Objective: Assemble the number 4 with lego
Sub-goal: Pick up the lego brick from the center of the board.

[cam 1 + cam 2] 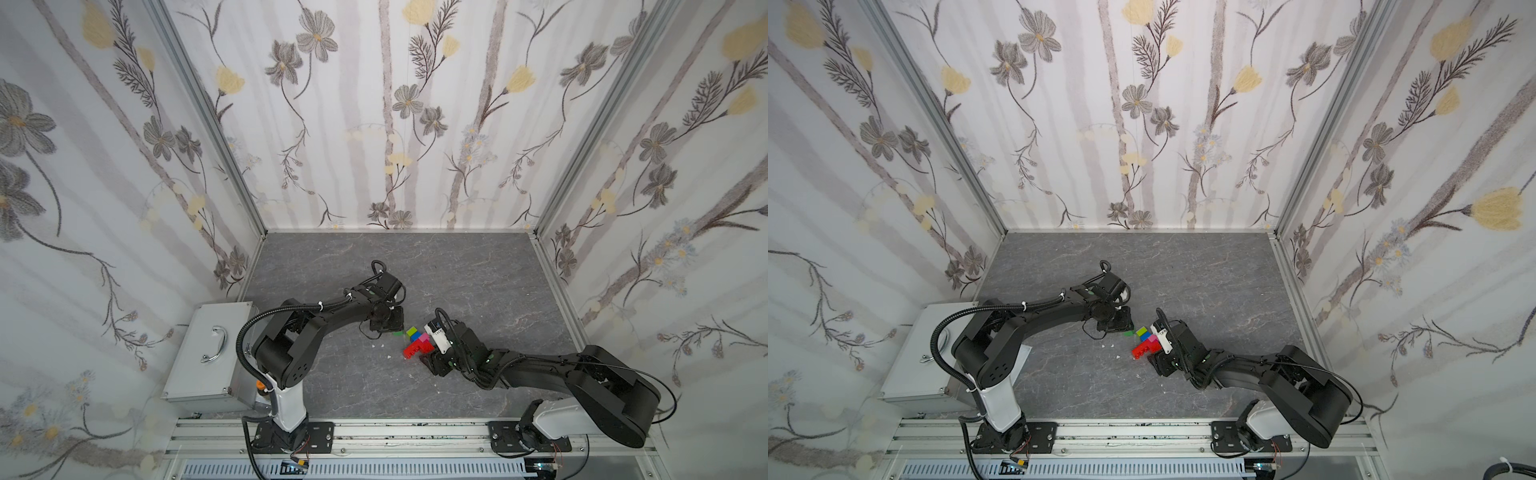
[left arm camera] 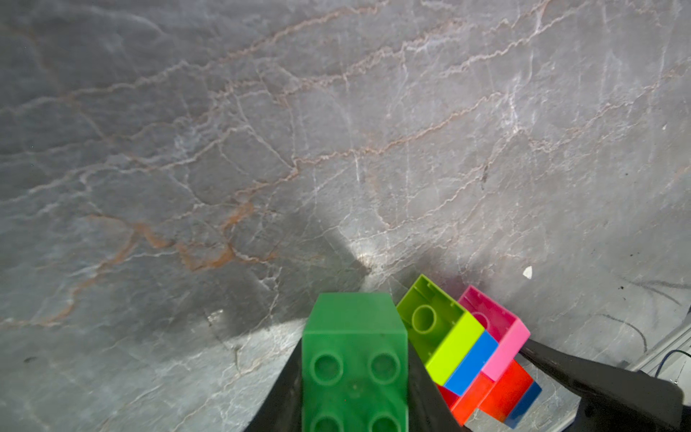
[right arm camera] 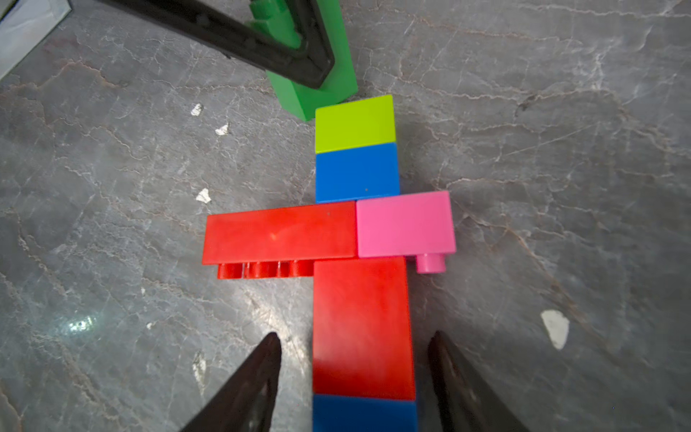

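A partly built number 4 (image 3: 359, 224) lies flat on the grey marble table: lime (image 3: 354, 123), blue (image 3: 357, 172), a long red crossbar (image 3: 278, 233), pink (image 3: 405, 224), a red brick (image 3: 361, 325) and another blue one (image 3: 364, 413). Both top views show the figure (image 1: 417, 345) (image 1: 1147, 347) at mid-table. My right gripper (image 3: 355, 336) is open and straddles the red brick, with a gap on each side. My left gripper (image 2: 355, 374) is shut on the dark green brick (image 2: 355, 359), which it holds right beside the lime end (image 2: 439, 333).
A metal box with a handle (image 1: 212, 353) stands at the left edge next to the left arm's base. Small white flecks (image 3: 555, 329) lie on the table. Flowered walls close three sides, and a metal rail (image 1: 374, 436) runs along the front.
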`<action>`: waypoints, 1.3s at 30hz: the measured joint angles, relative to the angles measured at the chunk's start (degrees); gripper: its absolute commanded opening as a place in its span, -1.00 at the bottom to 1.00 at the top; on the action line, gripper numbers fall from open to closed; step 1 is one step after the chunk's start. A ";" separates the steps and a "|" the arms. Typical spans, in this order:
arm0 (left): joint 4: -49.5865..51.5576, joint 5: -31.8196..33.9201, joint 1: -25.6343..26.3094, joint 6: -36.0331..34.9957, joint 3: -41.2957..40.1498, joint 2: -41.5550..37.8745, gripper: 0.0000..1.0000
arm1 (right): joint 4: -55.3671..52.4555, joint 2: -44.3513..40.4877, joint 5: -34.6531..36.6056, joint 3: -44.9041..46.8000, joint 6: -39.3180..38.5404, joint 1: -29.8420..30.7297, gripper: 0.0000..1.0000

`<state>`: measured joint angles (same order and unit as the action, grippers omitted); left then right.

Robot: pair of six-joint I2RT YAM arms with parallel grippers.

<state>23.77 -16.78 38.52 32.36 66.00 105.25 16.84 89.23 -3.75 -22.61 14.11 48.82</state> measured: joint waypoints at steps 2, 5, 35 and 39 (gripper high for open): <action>-0.09 -0.04 0.00 0.00 0.00 0.07 -0.40 | 1.16 -0.02 2.10 0.76 0.22 1.18 0.22; -0.26 -0.13 0.00 -0.02 -0.02 0.07 -0.39 | 1.73 -0.02 4.44 1.11 0.94 2.71 0.18; 3.08 8.70 -7.08 -5.33 -3.98 -11.15 -0.36 | -46.14 2.89 0.92 -32.06 4.57 -2.38 -0.46; 3.41 8.09 -6.10 -5.57 -3.72 -9.05 -0.34 | -62.10 7.45 -2.80 -41.31 2.69 -7.45 -0.54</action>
<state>27.18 -8.69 32.42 26.79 62.28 96.20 -45.25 96.68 -6.55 -63.92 16.80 41.36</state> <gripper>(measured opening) 0.339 0.338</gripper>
